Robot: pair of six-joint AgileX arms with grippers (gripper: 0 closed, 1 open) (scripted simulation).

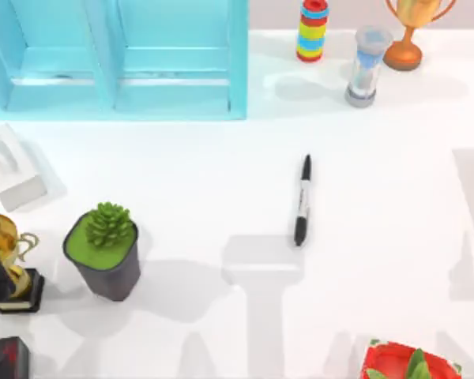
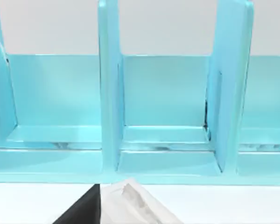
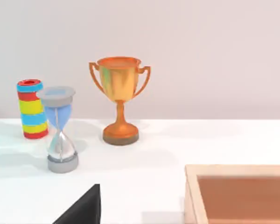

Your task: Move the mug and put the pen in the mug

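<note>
Pen flat on white table

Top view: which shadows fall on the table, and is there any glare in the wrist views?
Top view: soft grey arm-shaped shadows lie on the table below the pen; the plant pot casts one to its right. Left wrist view: even light on the blue shelf, no glare. Right wrist view: the trophy shows a mild sheen.

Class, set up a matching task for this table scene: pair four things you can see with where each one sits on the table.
Things:
1. pen
2. plant pot
3. hourglass
4. blue shelf

Places:
A. back left
B. middle of the table
C. back right, beside the striped stack
D. front left

Pairs: 1-B, 2-D, 3-C, 4-A
</note>
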